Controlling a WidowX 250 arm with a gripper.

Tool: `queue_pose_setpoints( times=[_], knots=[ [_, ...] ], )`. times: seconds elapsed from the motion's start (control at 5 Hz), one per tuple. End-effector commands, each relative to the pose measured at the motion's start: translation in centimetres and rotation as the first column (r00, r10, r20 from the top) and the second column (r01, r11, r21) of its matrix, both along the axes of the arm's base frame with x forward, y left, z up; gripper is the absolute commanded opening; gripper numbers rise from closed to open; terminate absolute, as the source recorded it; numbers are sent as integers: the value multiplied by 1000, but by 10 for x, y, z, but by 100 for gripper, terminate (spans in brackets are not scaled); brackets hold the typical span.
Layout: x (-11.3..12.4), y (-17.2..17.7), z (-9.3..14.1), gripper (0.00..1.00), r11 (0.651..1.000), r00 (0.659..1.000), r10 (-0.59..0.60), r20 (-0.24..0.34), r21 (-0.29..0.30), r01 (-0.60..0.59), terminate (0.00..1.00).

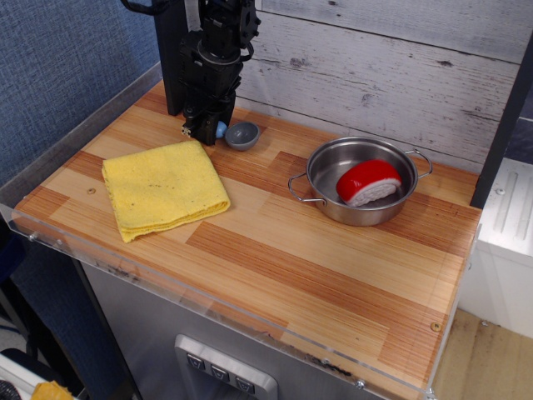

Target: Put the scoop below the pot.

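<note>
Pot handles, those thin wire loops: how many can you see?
2. One handle sticks out on the pot's left side, toward the yellow cloth; the other handle is on the far right side, near the wooden wall. Neither is hidden.

One raised front view looks down across the table

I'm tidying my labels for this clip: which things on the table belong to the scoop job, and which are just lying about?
Part of the job:
- scoop, at the back of the table
- pot, on the right
- pincer, down at the scoop's blue handle

Just lying about:
- yellow cloth, folded on the left
- red-and-white object inside the pot
</note>
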State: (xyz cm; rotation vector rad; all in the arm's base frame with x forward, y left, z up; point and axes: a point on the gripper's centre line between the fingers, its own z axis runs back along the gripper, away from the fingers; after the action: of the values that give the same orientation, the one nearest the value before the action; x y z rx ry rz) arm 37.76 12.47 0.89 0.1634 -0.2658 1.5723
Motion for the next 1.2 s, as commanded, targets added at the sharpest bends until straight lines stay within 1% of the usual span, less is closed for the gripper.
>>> queue_pose_setpoints(
  times=[0.0,0.2,0.4,0.6,0.8,1.0],
  knots=[
    [-12,7,43,0,998,994,-53,91,-25,56,0],
    [-18,12,74,0,992,983,-124,136,-22,128,0],
    [-25,12,96,0,977,963,-205,174,-20,211,0],
    [-40,5,117,0,947,928,-313,202,-8,322,0],
    [-58,-17,132,0,885,863,-462,204,36,465,0],
    [-74,-53,134,0,806,787,-587,192,44,591,0]
  ],
)
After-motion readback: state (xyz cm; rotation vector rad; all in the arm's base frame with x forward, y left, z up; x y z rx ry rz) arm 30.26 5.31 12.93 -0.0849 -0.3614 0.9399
